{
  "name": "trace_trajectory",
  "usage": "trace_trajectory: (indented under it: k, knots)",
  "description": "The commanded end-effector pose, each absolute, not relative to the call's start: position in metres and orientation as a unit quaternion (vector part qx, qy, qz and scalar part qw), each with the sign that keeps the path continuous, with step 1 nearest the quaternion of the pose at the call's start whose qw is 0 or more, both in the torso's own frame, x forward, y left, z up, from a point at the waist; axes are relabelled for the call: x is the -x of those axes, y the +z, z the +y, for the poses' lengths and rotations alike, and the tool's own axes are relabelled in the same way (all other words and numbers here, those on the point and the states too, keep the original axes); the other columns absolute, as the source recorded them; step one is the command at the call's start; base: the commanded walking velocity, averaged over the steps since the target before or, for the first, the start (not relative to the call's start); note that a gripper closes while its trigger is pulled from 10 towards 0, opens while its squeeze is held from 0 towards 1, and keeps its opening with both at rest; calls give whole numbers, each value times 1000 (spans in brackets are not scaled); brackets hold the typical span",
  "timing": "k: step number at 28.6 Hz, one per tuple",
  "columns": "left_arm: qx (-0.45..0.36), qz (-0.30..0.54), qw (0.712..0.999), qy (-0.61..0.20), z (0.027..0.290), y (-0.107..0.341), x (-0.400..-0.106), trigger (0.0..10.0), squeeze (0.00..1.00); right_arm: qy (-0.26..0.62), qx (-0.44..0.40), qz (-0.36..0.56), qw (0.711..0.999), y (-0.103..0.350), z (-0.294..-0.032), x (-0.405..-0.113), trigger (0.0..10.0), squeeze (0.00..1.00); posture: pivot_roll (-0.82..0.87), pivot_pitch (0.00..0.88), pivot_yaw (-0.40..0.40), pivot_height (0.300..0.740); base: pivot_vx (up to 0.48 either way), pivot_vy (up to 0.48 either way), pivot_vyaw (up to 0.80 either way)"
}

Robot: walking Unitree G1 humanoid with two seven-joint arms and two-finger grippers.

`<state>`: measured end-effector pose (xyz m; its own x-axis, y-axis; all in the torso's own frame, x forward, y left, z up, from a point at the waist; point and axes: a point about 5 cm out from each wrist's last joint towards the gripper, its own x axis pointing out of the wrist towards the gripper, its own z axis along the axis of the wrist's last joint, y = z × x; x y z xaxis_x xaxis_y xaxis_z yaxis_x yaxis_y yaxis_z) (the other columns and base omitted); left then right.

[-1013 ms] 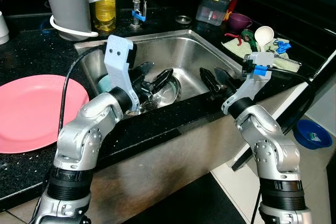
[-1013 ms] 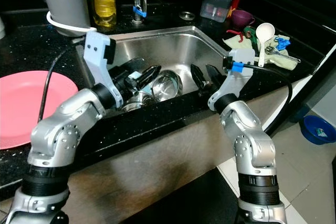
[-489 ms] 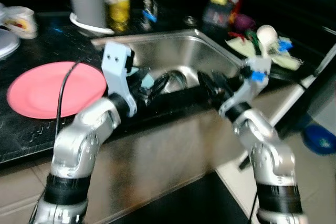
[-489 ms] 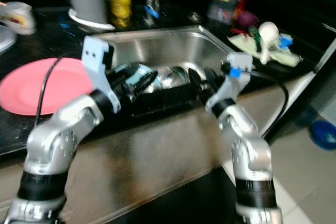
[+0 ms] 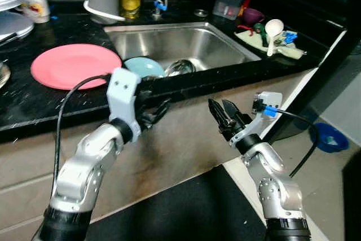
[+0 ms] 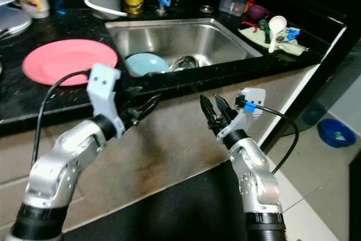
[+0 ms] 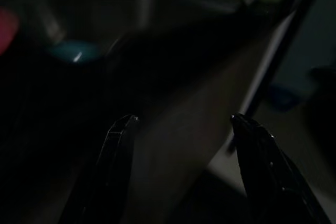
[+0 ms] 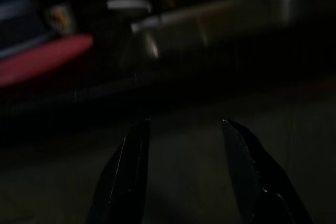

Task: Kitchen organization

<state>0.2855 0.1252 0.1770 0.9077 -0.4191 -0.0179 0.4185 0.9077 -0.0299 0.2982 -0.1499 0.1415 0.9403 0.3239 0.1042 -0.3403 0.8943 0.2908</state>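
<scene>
Both grippers parted, empty, held below counter edge [image 5: 186, 86] before cabinet front: left gripper [image 5: 153, 114] forearm raised; right gripper [image 5: 224, 115] elbow bent, fingers angled up-left.

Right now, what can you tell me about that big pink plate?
The pink plate is round, shallow and plain, with a smooth matte look, maybe plastic. It lies flat and right side up on the black speckled counter, to the robot's left of the steel sink. Nothing lies on it, and it looks clean. A light blue bowl sits close by inside the sink, apart from the plate. Neither end effector touches it; both hang in front of the counter, below its edge.
</scene>
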Motion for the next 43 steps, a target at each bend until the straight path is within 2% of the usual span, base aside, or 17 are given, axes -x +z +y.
trace_trajectory:
  k: [1,6,12,15,27,39,40,43]
  knots:
    - [1,4,978,-209,122,175,-283,10000,0,155,-140,-16,978,133,-154,-298,10000,0,133,14,-145,740,0,0,0]
    - [-49,52,985,-158,132,133,-258,10000,0,143,-127,-10,981,128,-159,-300,10000,0,137,18,-148,740,0,0,0]
    - [-61,71,987,-131,137,118,-249,10000,0,169,-129,-5,977,125,-158,-297,10000,0,136,18,-148,740,0,0,390]
    - [-54,86,991,-86,149,110,-249,10000,0,183,-131,-7,974,124,-153,-297,10000,0,140,18,-145,740,0,0,777]
    - [-72,74,990,-91,142,105,-247,10000,0,207,-151,-29,966,130,-149,-298,10000,0,153,24,-145,740,0,0,778]
    - [-73,69,990,-94,138,102,-253,10000,0,292,-151,-143,933,207,-120,-310,10000,0,158,18,-157,740,0,0,778]
    - [-72,68,991,-94,137,101,-254,10000,0,294,-145,-150,933,213,-119,-312,10000,0,158,14,-159,740,0,0,775]
    - [-72,67,991,-96,136,100,-255,10000,0,270,-55,-154,949,222,-116,-322,10000,0,158,7,-162,740,0,0,258]
